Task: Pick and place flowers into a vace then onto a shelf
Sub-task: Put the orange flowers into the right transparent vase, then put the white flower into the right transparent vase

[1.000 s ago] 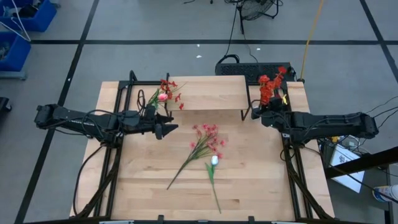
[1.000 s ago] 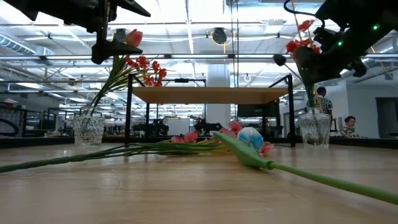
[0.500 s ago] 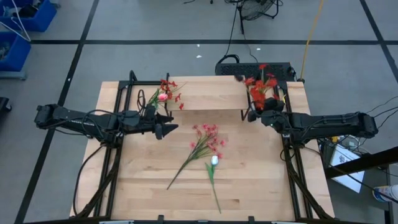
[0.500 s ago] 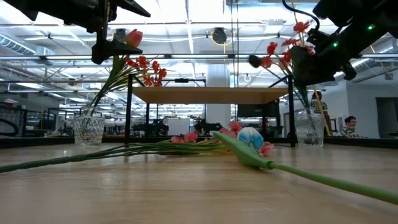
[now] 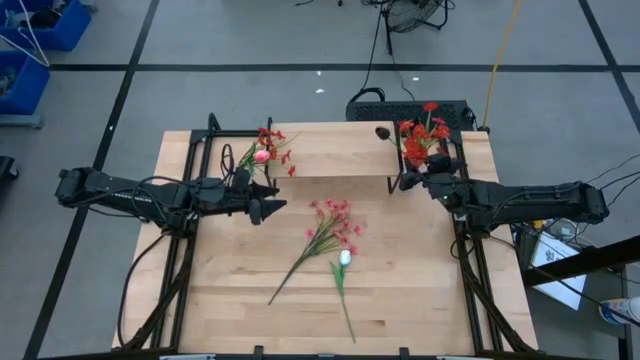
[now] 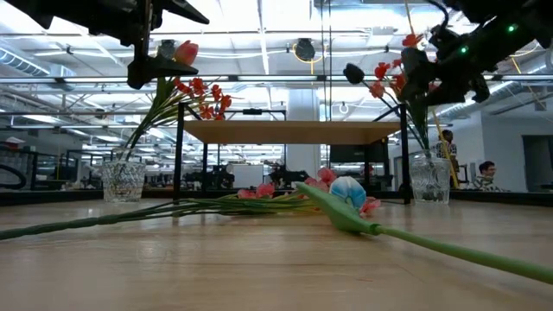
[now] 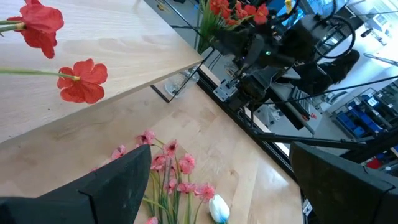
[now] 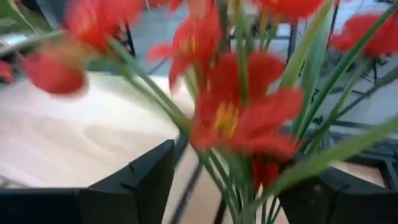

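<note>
A red spray of flowers (image 5: 421, 138) stands with its stems in a glass vase (image 6: 429, 179) at the table's far right, next to the shelf (image 5: 332, 148). My right gripper (image 5: 409, 180) is open, level beside the spray, and the green stems (image 8: 219, 167) stand between its spread fingers. I cannot see it touching them. A second vase (image 6: 121, 180) at the far left holds red flowers and a pink bud (image 5: 262, 155). A pink spray (image 5: 327, 232) and a white tulip (image 5: 343, 258) lie flat on the table's middle. My left gripper (image 5: 270, 209) hovers open near the left vase.
The shelf's black legs (image 6: 179, 155) stand between the two vases. Black frame rails (image 5: 190, 190) run along both table sides under the arms. Bare wood lies toward the near edge in front of the loose flowers. People sit in the room beyond the table (image 6: 486, 175).
My right gripper has opened off the red spray, tipped upward and risen a little. The red flowers, bunched over the vase before, have fanned out, and their heads have swung toward the shelf. The stems stay in the right vase.
</note>
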### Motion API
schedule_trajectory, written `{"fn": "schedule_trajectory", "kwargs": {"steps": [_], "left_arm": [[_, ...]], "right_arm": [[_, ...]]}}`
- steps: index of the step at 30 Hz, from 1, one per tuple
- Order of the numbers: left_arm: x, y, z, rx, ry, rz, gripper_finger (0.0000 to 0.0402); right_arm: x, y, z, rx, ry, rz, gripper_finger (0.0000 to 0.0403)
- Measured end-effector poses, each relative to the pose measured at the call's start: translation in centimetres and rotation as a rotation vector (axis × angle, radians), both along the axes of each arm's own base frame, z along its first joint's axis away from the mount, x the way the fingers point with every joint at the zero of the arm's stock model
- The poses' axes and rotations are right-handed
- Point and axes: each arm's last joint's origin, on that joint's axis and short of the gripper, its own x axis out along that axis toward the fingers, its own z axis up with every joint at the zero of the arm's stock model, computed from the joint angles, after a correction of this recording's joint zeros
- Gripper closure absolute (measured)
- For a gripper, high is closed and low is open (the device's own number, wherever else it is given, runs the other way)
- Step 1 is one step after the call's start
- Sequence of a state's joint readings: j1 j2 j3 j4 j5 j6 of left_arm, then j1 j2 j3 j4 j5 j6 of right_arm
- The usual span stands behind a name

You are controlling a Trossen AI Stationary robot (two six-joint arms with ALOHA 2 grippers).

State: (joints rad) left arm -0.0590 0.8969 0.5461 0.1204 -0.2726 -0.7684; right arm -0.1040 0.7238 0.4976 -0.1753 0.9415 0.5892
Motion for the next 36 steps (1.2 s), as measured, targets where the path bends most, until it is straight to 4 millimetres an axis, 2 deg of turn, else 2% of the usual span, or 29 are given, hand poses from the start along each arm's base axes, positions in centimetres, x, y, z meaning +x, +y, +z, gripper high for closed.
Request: {"fn": "schedule_trajectory", "kwargs": {"steps": [5, 17, 28, 36], "left_arm": [[0.0, 0.0, 0.0, 0.001, 0.0, 0.0, 0.0016], [0.0, 0.0, 0.0, 0.006, 0.001, -0.004, 0.0016], [0.0, 0.0, 0.0, 0.005, 0.0, -0.007, 0.0016], [0.0, 0.0, 0.0, 0.003, -0.001, -0.011, 0.0016]], "right_arm": [[-0.3, 0.1, 1.4, -0.051, -0.074, 0.023, 0.014], [-1.7, 0.8, 3.6, -0.129, -0.196, 0.078, 0.0146], [-0.8, 3.0, 7.3, -0.344, -0.338, 0.23, 0.0147], [0.7, 5.0, 6.9, -0.32, -0.363, 0.35, 0.0147]]}}
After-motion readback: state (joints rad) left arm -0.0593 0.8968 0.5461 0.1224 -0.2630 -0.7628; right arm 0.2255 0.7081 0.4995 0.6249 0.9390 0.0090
